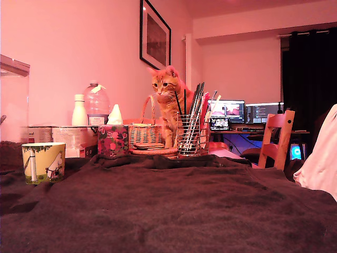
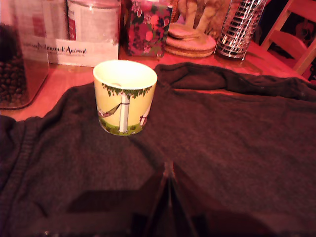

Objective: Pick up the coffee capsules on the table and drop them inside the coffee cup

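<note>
On the exterior view's left, the coffee cup [image 1: 43, 162] stands upright on the tabletop [image 1: 174, 211], which is covered by a dark brown fuzzy blanket [image 1: 210, 184]. The cup's open mouth faces up, and its long way runs straight up and down. It is yellow-green with a pale tree trunk and a white cartoon creature on its side. In the wrist view the cup [image 2: 125, 97] sits on the blanket [image 2: 237, 143] near the blanket's far edge, and its pale inside shows at the top. I cannot tell what is inside it. No coffee capsules show on the blanket in either view.

Behind the cup in the exterior view stand a white bottle [image 1: 79, 110] and a big clear jug [image 1: 97, 105]. Next comes a floral box [image 1: 112, 140], then a wicker basket [image 1: 146, 134]. An orange cat [image 1: 169, 100] sits behind the basket and looks down. Just beside the cat, to the right, is a wire-mesh pen holder [image 1: 189, 134] full of pens. Farther right, well back in the room, are two lit screens [image 1: 245, 112] and a wooden chair [image 1: 276, 138].

In the wrist view, the gripper [image 2: 169, 197] is at the near edge, low over the blanket. Its two dark fingers [image 2: 180, 207] meet at a point, so it is closed with nothing between them. It is well apart from the cup.
</note>
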You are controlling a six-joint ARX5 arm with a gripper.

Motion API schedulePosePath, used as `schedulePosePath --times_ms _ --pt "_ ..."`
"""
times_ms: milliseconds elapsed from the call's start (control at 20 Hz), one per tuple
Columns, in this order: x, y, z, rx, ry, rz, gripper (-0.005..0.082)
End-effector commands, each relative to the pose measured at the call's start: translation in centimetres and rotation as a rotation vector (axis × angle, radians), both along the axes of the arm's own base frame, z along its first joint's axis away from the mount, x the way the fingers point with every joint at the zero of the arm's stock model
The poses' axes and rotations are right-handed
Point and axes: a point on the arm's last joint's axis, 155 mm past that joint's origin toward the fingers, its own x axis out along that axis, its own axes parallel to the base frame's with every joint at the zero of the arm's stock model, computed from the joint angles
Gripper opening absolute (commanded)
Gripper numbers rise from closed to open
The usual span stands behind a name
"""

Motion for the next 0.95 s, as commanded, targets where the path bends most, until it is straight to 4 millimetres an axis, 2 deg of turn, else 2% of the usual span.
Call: schedulePosePath --times_ms 0,900 --pt "-0.5 -0.1 -0.6 -0.002 0.014 -0.003 -0.0019" --pt "-3.4 0.6 -0.4 0.014 0.016 0.028 -0.0019"
